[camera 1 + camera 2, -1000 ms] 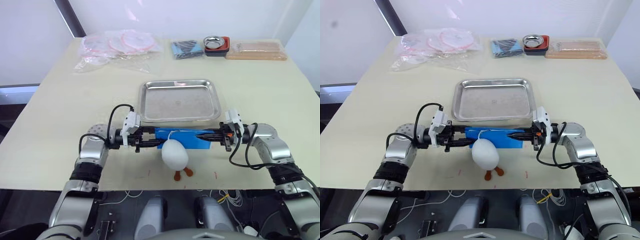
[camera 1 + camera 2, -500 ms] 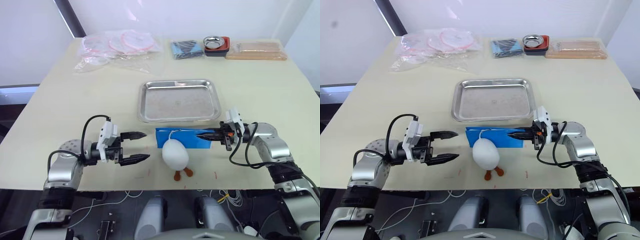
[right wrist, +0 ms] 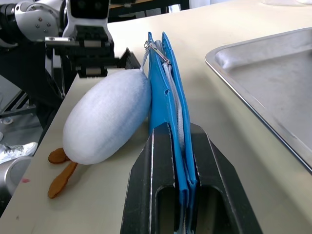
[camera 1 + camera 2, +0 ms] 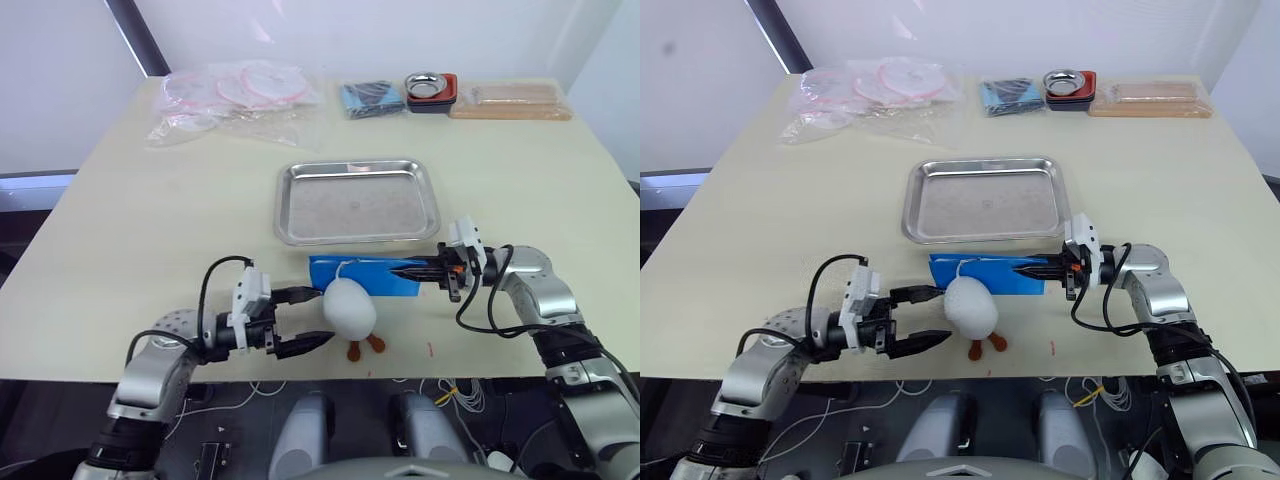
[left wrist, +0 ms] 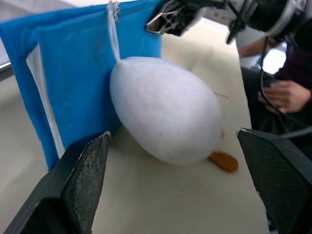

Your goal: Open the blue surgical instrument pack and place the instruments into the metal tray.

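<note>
At the far left of the pale cream worktop (image 4: 120, 220) lie clear plastic bags holding coiled pink tubing (image 4: 240, 88). Near the front edge the left hand (image 4: 312, 318) hovers just above the surface with its two black fingers spread wide apart, gripping nothing, its tips pointing at a white egg-shaped plush duck with orange feet (image 4: 349, 308) that rests just beside them. In the left wrist view the duck sits between the spread fingers but farther on, its rounded body leaning against the flat bright-blue rectangular fabric pouch (image 4: 362, 275), and a white cord runs from the duck up to the pouch's zip. The pouch stands on its long edge, closed, on the worktop just in front of the large shallow stainless steel tray with rounded corners (image 4: 300, 222), which holds no tools. The right hand (image 4: 405, 270) reaches in level from the right side, its fingers pressed together on the right end of the pouch; the right wrist view shows the blue fabric and its white zip edge clamped between the two black fingers. Along the far edge, from middle to right, sit a darker blue folded cloth bundle (image 4: 372, 97), a small round metal bowl in a red-black dish (image 4: 431, 90) and a flat tan rectangular packet (image 4: 512, 100).
</note>
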Tool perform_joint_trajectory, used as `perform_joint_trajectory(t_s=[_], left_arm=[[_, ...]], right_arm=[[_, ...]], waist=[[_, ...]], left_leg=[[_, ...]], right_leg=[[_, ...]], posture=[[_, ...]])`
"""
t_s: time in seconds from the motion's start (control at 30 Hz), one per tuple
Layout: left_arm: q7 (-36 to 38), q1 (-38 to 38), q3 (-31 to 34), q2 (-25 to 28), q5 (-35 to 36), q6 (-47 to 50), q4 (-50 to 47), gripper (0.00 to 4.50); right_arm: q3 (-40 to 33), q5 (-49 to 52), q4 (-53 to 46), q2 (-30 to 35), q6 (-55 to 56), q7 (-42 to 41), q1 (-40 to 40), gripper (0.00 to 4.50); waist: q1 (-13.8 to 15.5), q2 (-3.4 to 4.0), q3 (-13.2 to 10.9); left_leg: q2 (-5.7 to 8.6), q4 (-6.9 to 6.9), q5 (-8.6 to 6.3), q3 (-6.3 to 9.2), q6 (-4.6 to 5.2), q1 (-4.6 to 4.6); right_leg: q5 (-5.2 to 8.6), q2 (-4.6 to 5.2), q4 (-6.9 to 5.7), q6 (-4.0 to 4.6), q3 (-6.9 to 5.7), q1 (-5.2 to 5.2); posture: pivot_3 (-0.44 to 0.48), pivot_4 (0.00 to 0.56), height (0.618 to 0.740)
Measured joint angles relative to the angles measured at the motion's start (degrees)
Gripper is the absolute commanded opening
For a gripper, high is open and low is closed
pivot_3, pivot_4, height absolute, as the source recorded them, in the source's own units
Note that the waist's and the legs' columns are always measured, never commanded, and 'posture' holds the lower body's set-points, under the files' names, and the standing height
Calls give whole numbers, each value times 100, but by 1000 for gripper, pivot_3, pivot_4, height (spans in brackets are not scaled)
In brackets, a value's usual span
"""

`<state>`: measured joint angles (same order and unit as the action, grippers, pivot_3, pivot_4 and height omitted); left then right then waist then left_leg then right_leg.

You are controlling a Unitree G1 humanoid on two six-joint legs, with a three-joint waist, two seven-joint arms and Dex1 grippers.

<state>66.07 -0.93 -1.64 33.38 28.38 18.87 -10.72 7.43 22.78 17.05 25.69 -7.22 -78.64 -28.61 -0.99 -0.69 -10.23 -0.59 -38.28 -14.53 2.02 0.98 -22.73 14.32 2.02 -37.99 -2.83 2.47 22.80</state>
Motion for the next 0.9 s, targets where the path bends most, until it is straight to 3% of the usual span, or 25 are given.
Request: perform_joint_trajectory(t_s=[0.13, 0.17, 0.27, 0.47, 0.7, 0.9], left_arm=[[-171, -70, -256, -190, -120, -1, 60, 4399], [-177, -92, -297, -203, -124, -3, 81, 4178], [-167, -90, -372, -208, -218, -66, 142, 3155], [-373, -45, -348, -415, -223, -121, 154, 88], [-512, 92, -276, -422, -196, -216, 77, 35], [-476, 134, 257, 84, 40, -133, -71, 35]], right_arm=[[-1, -1, -1, -5, 5, 34, 5, 0], [-1, -1, -1, -8, 6, 36, 6, 0], [-1, -1, -1, -11, 20, 37, 8, 0], [-2, -6, 0, -15, 62, 50, 17, 0], [-2, -12, 2, -27, 118, 53, 33, 0], [-2, -10, 3, -27, 129, 48, 38, 0]], waist=[[1, 0, 0], [0, 0, 0], [-2, 0, 0], [-1, 0, 0], [-4, 0, 0], [-3, 0, 0]], left_leg=[[0, 0, 0, 0, 0, 0], [0, 0, 0, 0, 0, 1], [0, 0, 0, 0, 0, 1], [0, 0, 0, -1, 0, 1], [0, 0, 0, -2, 0, 1], [-1, 0, 0, -1, 0, 2]], right_leg=[[0, -1, -1, 0, 0, 0], [0, -1, -1, 0, 0, 0], [0, -2, -1, 0, 0, 0], [0, 0, 0, 0, 2, 0], [0, 0, 0, 0, 3, 0], [0, 0, 0, 1, 2, 0]], posture=[[0, 150, 740], [0, 150, 740], [0, 150, 740], [0, 150, 740], [0, 150, 740], [0, 150, 740]])
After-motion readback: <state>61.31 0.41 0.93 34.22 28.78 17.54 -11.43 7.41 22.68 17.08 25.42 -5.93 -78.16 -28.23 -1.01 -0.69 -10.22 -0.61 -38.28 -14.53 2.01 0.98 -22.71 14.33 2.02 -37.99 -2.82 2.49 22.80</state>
